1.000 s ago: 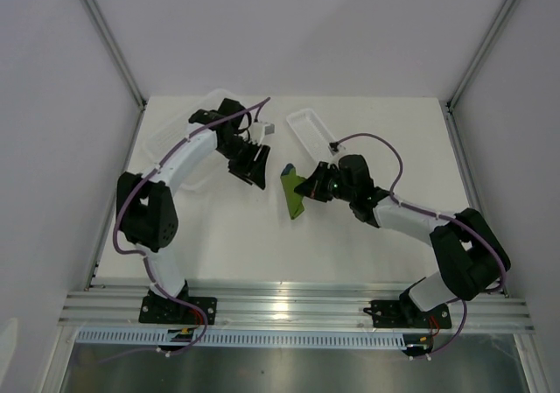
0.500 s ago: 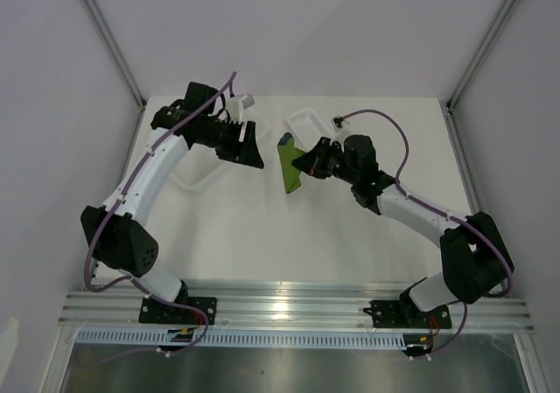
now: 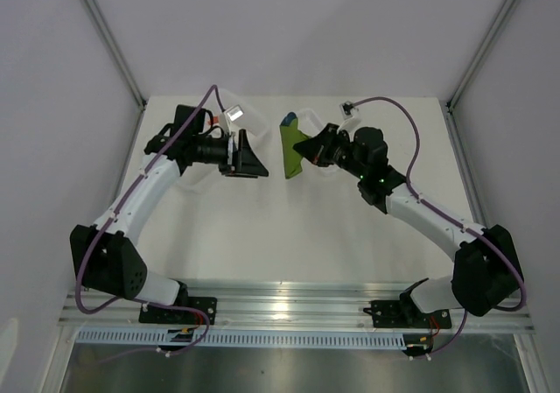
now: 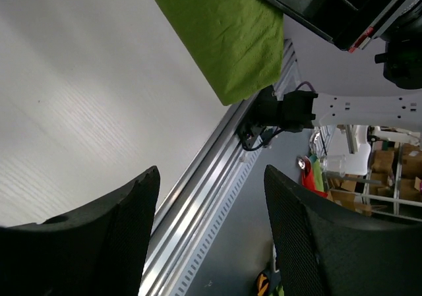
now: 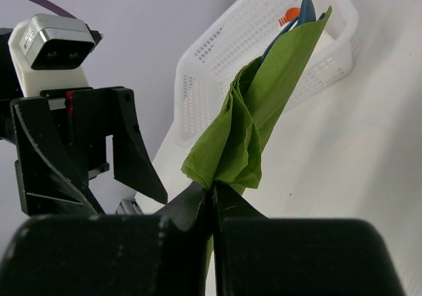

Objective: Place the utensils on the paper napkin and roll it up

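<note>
My right gripper [image 3: 306, 152] is shut on the middle of the olive-green paper napkin [image 3: 290, 148], which is rolled into a loose bundle and held up off the table. In the right wrist view the jaws [image 5: 212, 194] pinch the napkin [image 5: 264, 121], and dark blue utensils [image 5: 305, 9] stick out of its far end; the blue tip also shows in the top view [image 3: 289, 115]. My left gripper [image 3: 255, 158] is open and empty, raised, its fingers pointing right toward the napkin a short gap away. The left wrist view shows the napkin [image 4: 224, 32] beyond the open fingers [image 4: 112, 230].
A white mesh basket [image 5: 224, 26] stands behind the napkin at the table's back [image 3: 308, 122], with an orange-tipped piece [image 5: 290, 14] inside. A clear container [image 3: 175, 139] lies under the left arm. The metal rail [image 3: 280, 301] runs along the near edge.
My right gripper has lifted the napkin bundle and carried it toward the back. My left arm has risen and turned its open gripper rightward to face the napkin.
</note>
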Controlling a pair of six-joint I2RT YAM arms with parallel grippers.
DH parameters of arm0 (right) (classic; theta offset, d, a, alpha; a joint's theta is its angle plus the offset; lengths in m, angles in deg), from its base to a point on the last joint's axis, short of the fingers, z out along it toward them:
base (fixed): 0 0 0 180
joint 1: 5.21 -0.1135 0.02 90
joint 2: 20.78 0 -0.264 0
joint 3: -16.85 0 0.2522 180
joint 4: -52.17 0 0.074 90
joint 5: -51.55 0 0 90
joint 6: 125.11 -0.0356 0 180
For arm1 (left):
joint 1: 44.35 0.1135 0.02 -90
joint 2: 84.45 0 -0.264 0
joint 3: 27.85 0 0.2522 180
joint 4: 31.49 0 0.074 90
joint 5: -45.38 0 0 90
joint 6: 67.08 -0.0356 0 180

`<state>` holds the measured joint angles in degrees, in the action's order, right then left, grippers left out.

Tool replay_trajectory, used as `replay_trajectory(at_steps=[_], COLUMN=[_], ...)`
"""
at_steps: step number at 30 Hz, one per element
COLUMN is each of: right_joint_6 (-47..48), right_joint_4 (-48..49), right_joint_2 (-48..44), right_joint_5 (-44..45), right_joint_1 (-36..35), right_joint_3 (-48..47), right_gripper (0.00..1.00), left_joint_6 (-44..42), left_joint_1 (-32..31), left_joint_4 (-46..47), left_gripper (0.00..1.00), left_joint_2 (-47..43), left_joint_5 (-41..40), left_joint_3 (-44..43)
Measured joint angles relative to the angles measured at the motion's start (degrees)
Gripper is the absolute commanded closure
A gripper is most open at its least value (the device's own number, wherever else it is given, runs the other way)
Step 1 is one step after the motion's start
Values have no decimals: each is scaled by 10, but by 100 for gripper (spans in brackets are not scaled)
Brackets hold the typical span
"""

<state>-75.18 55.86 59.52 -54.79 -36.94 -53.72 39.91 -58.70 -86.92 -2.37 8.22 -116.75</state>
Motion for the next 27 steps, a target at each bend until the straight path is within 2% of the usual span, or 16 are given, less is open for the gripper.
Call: replay_trajectory(at_steps=[5, 10, 17, 27], right_joint_6=[3, 3, 3, 3], right_joint_4=[-5, -11, -18, -23], right_joint_2=[-5, -5, -5, -3], right_joint_5=[0, -1, -8, -9], right_joint_1=[0, 0, 0, 0], right_joint_3=[-8, -28, -60, -80], right_gripper=[100, 100, 100, 100], left_joint_6=[63, 169, 246, 399], left_joint_1=[3, 2, 0, 0], left_joint_4=[110, 253, 392, 623], left_gripper=[26, 25, 24, 26], left_joint_2=[2, 10, 22, 44], left_joint_5=[47, 79, 103, 134], left_joint_3=[42, 97, 146, 155])
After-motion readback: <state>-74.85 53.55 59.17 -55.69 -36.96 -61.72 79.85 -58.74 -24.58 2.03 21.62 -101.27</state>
